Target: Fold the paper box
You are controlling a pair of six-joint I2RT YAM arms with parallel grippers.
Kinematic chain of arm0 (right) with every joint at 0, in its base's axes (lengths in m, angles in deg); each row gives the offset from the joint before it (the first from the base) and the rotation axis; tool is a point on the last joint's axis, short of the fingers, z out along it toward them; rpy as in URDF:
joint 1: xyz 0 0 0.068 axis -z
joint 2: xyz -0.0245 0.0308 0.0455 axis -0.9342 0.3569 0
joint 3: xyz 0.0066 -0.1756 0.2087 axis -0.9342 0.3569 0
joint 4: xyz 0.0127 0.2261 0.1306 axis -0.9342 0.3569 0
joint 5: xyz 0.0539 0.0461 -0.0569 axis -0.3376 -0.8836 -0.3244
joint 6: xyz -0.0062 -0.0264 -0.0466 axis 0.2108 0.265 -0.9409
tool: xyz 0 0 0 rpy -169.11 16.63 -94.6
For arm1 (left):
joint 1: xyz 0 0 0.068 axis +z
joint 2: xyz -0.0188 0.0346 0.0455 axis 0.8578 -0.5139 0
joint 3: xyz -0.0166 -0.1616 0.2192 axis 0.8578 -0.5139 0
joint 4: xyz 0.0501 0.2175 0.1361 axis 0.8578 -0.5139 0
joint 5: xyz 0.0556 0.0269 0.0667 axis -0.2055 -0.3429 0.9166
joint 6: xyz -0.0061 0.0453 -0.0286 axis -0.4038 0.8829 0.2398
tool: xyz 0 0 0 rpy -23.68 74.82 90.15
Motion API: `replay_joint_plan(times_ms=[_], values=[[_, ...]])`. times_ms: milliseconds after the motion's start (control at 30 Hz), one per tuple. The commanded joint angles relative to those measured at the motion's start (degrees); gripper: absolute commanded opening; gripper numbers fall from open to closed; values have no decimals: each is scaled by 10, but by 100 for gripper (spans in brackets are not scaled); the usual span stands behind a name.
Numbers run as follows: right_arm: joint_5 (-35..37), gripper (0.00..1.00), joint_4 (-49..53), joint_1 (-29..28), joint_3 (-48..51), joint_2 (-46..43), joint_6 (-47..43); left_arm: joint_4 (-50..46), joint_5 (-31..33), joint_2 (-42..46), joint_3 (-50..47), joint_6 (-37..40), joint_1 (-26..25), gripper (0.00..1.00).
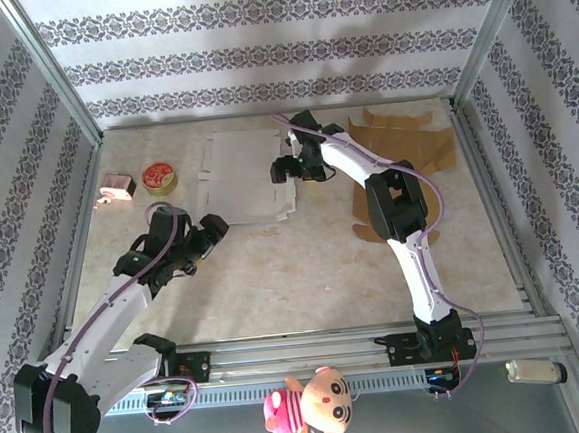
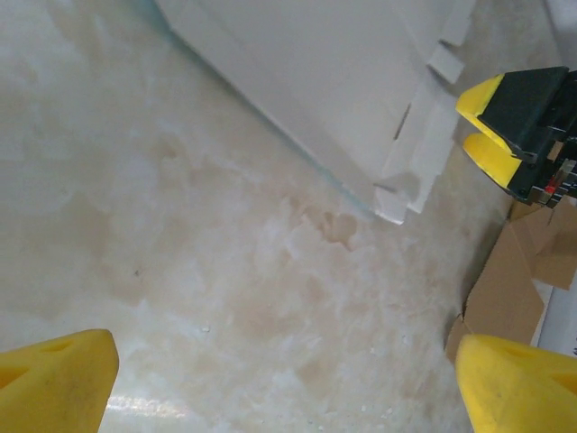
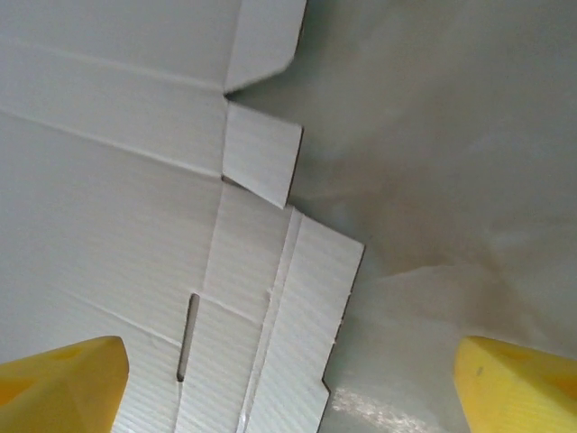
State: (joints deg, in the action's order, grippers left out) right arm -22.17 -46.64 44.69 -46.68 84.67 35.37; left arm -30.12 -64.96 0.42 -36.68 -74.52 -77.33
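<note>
Blank: flat white corrugated paper box sheet [image 1: 241, 175], unfolded; left gripper [image 2: 287, 379], right gripper [image 3: 288, 383] agape, empty.
Likely light, stiff, slides; pinch edge flap [image 3: 261, 153].

Top cam sits high behind both arm bases, looking down over the whole table [image 1: 305, 285]. Left wrist cam hangs low, aimed across at a corner of the flat paper box [image 2: 315, 81]. Right wrist cam stares down at that same sheet's tabbed edge, super close, so all three overlap there
</note>
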Motion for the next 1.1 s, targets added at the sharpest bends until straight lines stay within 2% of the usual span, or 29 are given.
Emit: replay_joint_plan(times_ms=[0,67,200,333,400,467,600,733,833,1067], values=[[-36,87,-7,1,22,-2,11,26,-10,-3,-8,-40,3,97],[-55,81,-34,1,51,-7,20,35,-5,-4,-12,-46,3,97],[-84,60,-67,0,83,-8,40,84,-15,-14,-32,-85,7,98],[-102,23,-85,-1,103,-26,49,153,-21,-36,-54,-142,13,99],[-116,11,-114,1,137,-58,63,185,-9,-53,-66,-170,14,97],[-123,2,-160,0,198,-102,90,225,-1,-70,-87,-197,15,94],[-134,1,-274,1,337,-192,175,309,-1,-114,-122,-213,17,88],[-146,1,-376,-3,442,-251,257,329,-19,-159,-129,-212,19,83],[-145,1,-409,-10,481,-271,292,322,-30,-177,-139,-224,18,81],[-127,1,-414,-34,505,-295,316,394,-11,-193,-169,-235,19,68]])
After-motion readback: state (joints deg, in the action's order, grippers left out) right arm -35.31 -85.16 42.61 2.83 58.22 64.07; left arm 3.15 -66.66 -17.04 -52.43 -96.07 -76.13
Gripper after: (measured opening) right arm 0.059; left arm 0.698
